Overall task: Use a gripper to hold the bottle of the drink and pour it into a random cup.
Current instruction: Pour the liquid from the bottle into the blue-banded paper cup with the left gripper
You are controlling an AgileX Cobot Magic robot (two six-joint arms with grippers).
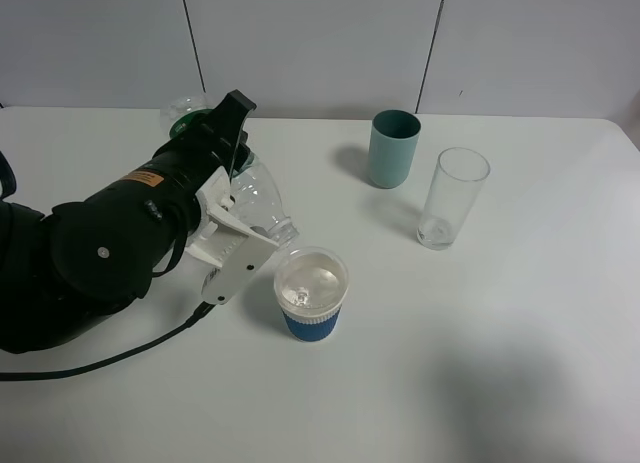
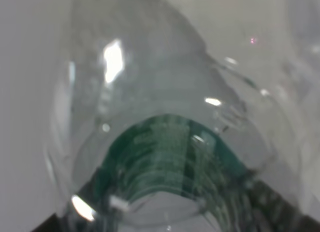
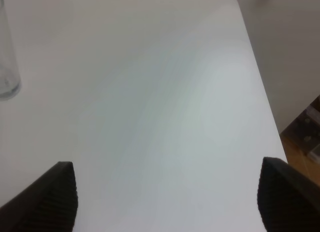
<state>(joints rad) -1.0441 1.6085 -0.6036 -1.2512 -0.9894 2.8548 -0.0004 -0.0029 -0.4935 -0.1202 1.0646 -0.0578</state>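
Observation:
My left gripper [image 1: 234, 226], black jaws on a black arm, is shut on the bottle of the drink [image 1: 256, 197]. The bottle is tipped over, its open mouth down at the rim of the cup [image 1: 312, 294]. The cup is white with a blue ribbed sleeve and stands just right of the gripper; something clear glints inside it. In the left wrist view the bottle [image 2: 160, 81] fills the frame, with its green label [image 2: 170, 157] close to the lens. My right gripper [image 3: 167, 202] is open and empty over bare table; it is out of the exterior high view.
A teal tumbler [image 1: 393, 148] stands at the back, right of centre. A tall clear glass [image 1: 453, 198] stands beside it, also at the edge of the right wrist view [image 3: 6, 66]. The table's right edge [image 3: 260, 86] runs near the right gripper. A black cable [image 1: 120, 355] trails from the left arm.

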